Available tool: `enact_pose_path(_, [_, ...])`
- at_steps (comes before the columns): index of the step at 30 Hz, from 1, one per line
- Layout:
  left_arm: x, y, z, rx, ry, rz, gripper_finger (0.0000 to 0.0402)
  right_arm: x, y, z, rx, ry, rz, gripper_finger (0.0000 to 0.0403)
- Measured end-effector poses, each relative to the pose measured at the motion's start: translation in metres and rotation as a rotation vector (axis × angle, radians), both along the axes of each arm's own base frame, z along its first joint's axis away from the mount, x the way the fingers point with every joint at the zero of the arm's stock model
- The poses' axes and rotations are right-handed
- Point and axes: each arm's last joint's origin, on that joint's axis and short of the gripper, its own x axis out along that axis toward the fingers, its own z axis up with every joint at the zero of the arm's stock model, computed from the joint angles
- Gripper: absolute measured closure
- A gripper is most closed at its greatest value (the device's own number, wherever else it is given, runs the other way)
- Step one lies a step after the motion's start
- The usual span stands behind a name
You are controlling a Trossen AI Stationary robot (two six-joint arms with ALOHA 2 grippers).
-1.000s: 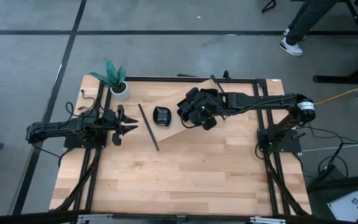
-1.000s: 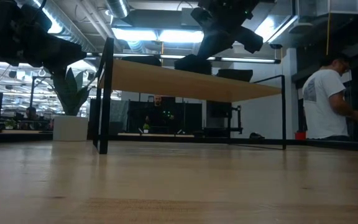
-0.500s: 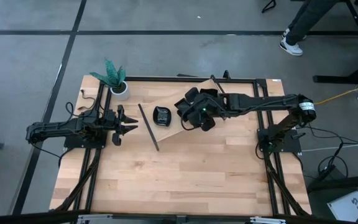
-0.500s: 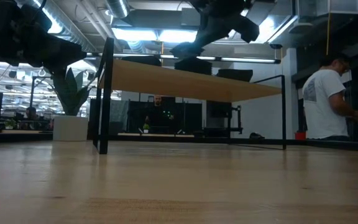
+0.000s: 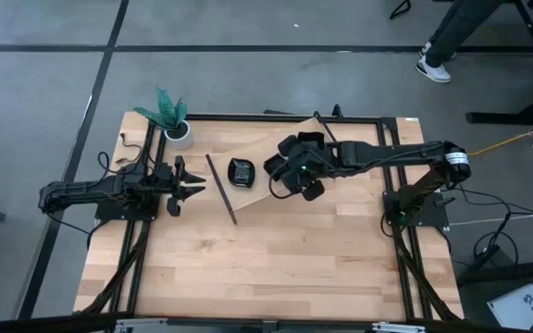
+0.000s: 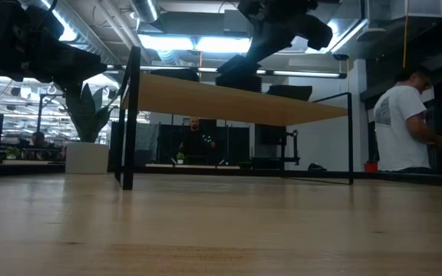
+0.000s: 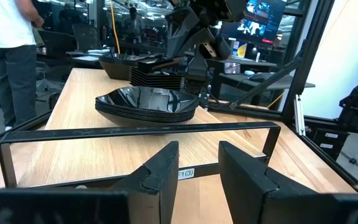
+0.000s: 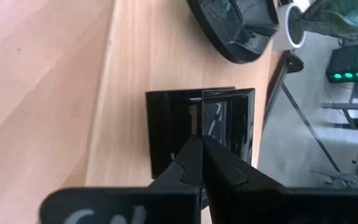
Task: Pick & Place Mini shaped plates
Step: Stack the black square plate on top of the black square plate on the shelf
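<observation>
On a raised wooden shelf (image 6: 282, 107) stand stacks of glossy black mini shaped plates: a rounded stack (image 7: 146, 103), also seen from above (image 5: 241, 172), a square stack (image 7: 157, 76) and another stack farther back (image 7: 114, 62). My right gripper (image 8: 199, 142) reaches slanting down over the square stack (image 8: 166, 134) and is shut on the top square plate (image 8: 229, 118), which sits offset from the plates below. My left gripper (image 5: 195, 185) waits open and level at the table's left side, short of the shelf's frame. My right gripper pinches the top square plate by its rim (image 8: 197, 124), about midway along one side, between its two fingers. The fingers come slanting down from the table's right side. The plate lies nearly flat just above the square stack; whether its far side rests there I cannot tell.
A white pot with a green plant (image 5: 176, 128) stands at the far left corner. The shelf's black frame bar (image 7: 135, 130) crosses in front of my left gripper. Bare wooden table (image 5: 276, 268) stretches toward the near edge. A person (image 6: 401, 123) stands beyond the table.
My right gripper has stayed shut over the square stack and shifted only slightly toward the table's near edge.
</observation>
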Motion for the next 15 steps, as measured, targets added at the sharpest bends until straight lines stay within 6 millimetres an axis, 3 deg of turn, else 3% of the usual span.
enact_pose_path(15, [0.0000,0.0000,-0.0001,0.000,0.000,0.000,0.0293,-0.0010,0.0011,-0.0015,0.045,0.016,0.035,0.0372])
